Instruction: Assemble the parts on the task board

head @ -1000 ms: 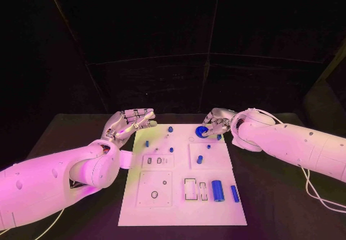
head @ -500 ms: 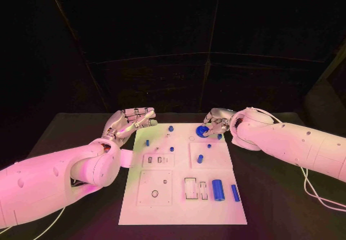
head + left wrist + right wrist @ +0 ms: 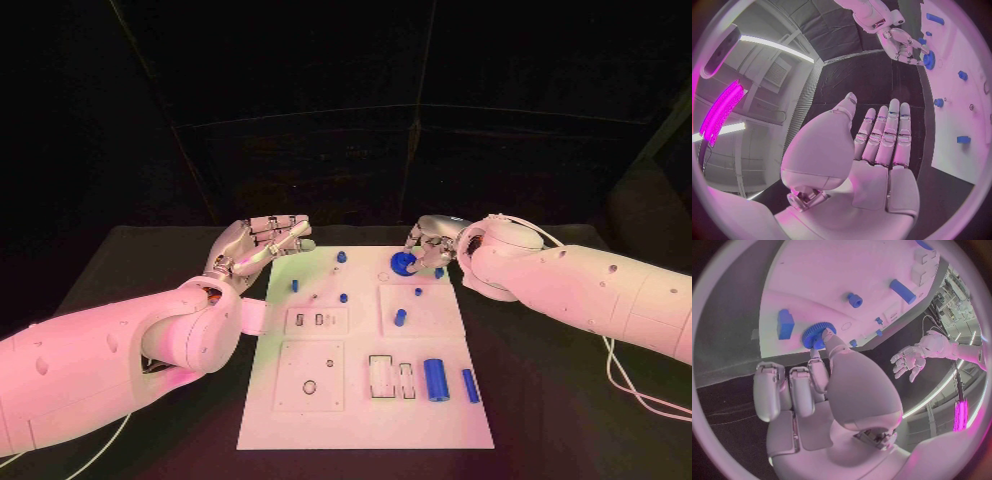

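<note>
The white task board (image 3: 361, 410) lies in the middle of the black table. At its far right corner my right hand (image 3: 430, 242) pinches a blue gear (image 3: 402, 262) between thumb and a finger, right at the board's surface. The right wrist view shows the gear (image 3: 817, 335) under the fingertips, next to a blue block (image 3: 785, 323). My left hand (image 3: 261, 243) hovers off the board's far left corner, fingers straight and apart, holding nothing; its bare palm (image 3: 879, 150) faces the wrist camera.
Small blue pegs (image 3: 342, 257) (image 3: 293, 286) (image 3: 418, 292) stand on the far half of the board, with a short blue bar (image 3: 400, 319) mid-board. Two blue cylinders (image 3: 434, 380) (image 3: 469, 386) lie at the near right beside rectangular slots (image 3: 382, 378).
Hardly anything: the right hand has shifted a touch at the gear, and the left hand has stayed where it was.
</note>
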### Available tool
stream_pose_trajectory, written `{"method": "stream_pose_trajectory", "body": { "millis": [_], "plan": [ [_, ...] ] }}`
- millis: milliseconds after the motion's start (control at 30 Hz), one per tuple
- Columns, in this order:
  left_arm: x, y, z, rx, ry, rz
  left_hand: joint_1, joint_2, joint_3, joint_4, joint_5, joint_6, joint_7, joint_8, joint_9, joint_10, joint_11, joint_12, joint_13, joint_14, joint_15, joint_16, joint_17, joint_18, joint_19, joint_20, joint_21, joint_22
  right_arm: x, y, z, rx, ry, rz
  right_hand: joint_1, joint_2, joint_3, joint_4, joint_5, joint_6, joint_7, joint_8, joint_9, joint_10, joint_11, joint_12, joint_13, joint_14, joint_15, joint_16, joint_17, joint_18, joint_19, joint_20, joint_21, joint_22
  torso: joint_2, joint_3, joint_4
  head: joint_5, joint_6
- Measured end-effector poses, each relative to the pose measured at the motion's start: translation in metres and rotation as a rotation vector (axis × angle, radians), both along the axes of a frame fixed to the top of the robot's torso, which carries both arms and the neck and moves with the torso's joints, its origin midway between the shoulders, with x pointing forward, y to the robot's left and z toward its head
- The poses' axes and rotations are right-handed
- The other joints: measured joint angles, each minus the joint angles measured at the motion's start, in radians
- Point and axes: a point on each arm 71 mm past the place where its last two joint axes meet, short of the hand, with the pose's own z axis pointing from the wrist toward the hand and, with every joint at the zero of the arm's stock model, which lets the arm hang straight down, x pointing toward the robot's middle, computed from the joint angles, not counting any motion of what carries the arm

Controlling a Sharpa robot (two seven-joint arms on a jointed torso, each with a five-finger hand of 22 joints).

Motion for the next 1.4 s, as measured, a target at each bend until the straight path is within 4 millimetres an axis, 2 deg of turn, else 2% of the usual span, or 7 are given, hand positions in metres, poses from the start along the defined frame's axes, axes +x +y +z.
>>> {"method": "stream_pose_trajectory", "body": {
  "millis": [67, 100, 200, 500, 700, 1000, 1400],
  "plan": [
    [0.0, 0.0, 0.0, 0.0, 0.0, 0.0, 0.0, 0.0, 0.0, 0.0, 0.0, 0.0, 0.0, 0.0, 0.0, 0.0, 0.0, 0.0, 0.0, 0.0, 0.0, 0.0, 0.0, 0.0, 0.0, 0.0, 0.0, 0.0, -0.001, 0.002, 0.0, -0.002, -0.009, 0.006, -0.002, 0.002, 0.004, 0.004, -0.004, 0.019, -0.005, 0.005, 0.0, 0.017, -0.005, 0.018, 0.011, 0.0, 0.0, 0.004, 0.0, -0.005, 0.005, -0.005, 0.0, 0.0, 0.0, 0.0001, 0.0, -0.001, 0.0],
    [0.0, 0.0, 0.0, 0.0, 0.0, 0.0, 0.0, 0.0, 0.0, 0.0, 0.0, 0.0, 0.0, 0.0, 0.0, 0.0, 0.0, 0.0, 0.0, 0.0, 0.0, 0.0, 0.0, 0.0, 0.0, 0.0, 0.0, 0.0, -0.002, 0.004, 0.0, -0.001, -0.017, 0.01, -0.004, 0.004, 0.006, 0.006, -0.005, 0.027, -0.007, 0.008, 0.0, 0.024, -0.005, 0.027, 0.012, 0.0, 0.0, 0.004, 0.0, -0.016, 0.007, -0.007, 0.005, 0.0, 0.0, 0.0001, 0.0, -0.001, 0.0],
    [0.0, 0.0, 0.0, 0.0, 0.0, -0.001, 0.0, 0.0, 0.0, 0.0, 0.0, 0.0, 0.0, 0.0, 0.0, 0.0, 0.0, 0.0, 0.0, 0.0, 0.0, 0.0, 0.0, 0.0, 0.0, 0.0, 0.0, 0.0, -0.004, 0.008, 0.002, 0.008, -0.042, 0.018, -0.011, 0.01, 0.013, 0.009, -0.006, 0.04, -0.01, 0.011, 0.0, 0.043, -0.014, 0.052, 0.013, -0.003, -0.004, 0.007, 0.0, -0.016, 0.01, -0.01, 0.013, 0.0, 0.0, 0.0005, 0.0, -0.001, 0.001],
    [0.0, 0.0, 0.0, 0.0, 0.0, 0.0, 0.0, 0.0, 0.0, 0.0, 0.0, 0.0, 0.0, 0.0, 0.0, 0.0, 0.0, 0.0, 0.0, 0.0, 0.0, 0.0, 0.0, 0.0, 0.0, 0.0, 0.0, 0.0, -0.016, 0.021, 0.013, 0.06, -0.131, 0.043, -0.033, 0.014, 0.022, 0.008, 0.009, 0.045, -0.006, 0.011, -0.001, 0.055, -0.016, 0.068, 0.013, 0.0, -0.008, 0.009, 0.0, -0.016, 0.01, -0.01, 0.015, 0.0, 0.0, -0.0001, 0.0008, 0.002, 0.005],
    [0.0, 0.001, 0.0, 0.0, -0.001, 0.001, 0.0, 0.0, 0.0, 0.0, 0.0, 0.0, 0.0, 0.0, 0.0, 0.0, 0.0, 0.0, 0.0, 0.0, 0.0, 0.0, 0.0, 0.0, 0.0, 0.0, 0.0, 0.0, -0.026, 0.046, 0.018, 0.091, -0.159, 0.088, -0.033, 0.014, 0.024, 0.01, 0.013, 0.045, -0.006, 0.011, -0.001, 0.055, -0.016, 0.068, 0.013, -0.004, -0.011, 0.009, 0.0, -0.016, 0.01, -0.01, 0.015, 0.0, 0.0, -0.0001, 0.0013, 0.007, 0.005],
    [0.0, 0.002, 0.0, 0.001, -0.001, 0.003, 0.0, 0.0, 0.0, 0.0, 0.0, 0.0, 0.0, 0.0, 0.0, 0.0, 0.0, 0.0, 0.0, 0.0, 0.0, 0.0, 0.0, 0.0, 0.0, 0.0, 0.0, 0.0, -0.029, 0.084, 0.021, 0.105, -0.184, 0.127, -0.041, 0.014, 0.024, 0.01, 0.013, 0.045, -0.006, 0.01, -0.001, 0.059, -0.019, 0.068, 0.013, -0.004, -0.011, 0.009, 0.0, -0.016, 0.014, -0.014, 0.015, 0.0, 0.0, -0.0001, 0.0018, 0.017, 0.003],
    [0.001, 0.002, 0.0, 0.002, -0.002, 0.005, 0.0, 0.0, 0.0, 0.0, 0.0, 0.0, 0.0, 0.0, 0.0, 0.0, 0.0, 0.0, 0.0, 0.0, 0.0, -0.005, 0.0, 0.0, 0.0, 0.0, 0.0, -0.001, -0.03, 0.114, 0.003, 0.093, -0.17, 0.141, -0.048, 0.01, 0.024, 0.011, 0.013, 0.046, -0.007, 0.004, -0.001, 0.059, -0.02, 0.072, 0.013, -0.004, -0.011, 0.009, 0.0, -0.016, 0.014, -0.014, 0.019, 0.0, 0.001, 0.0007, 0.0018, 0.025, -0.004]
  ]
}}
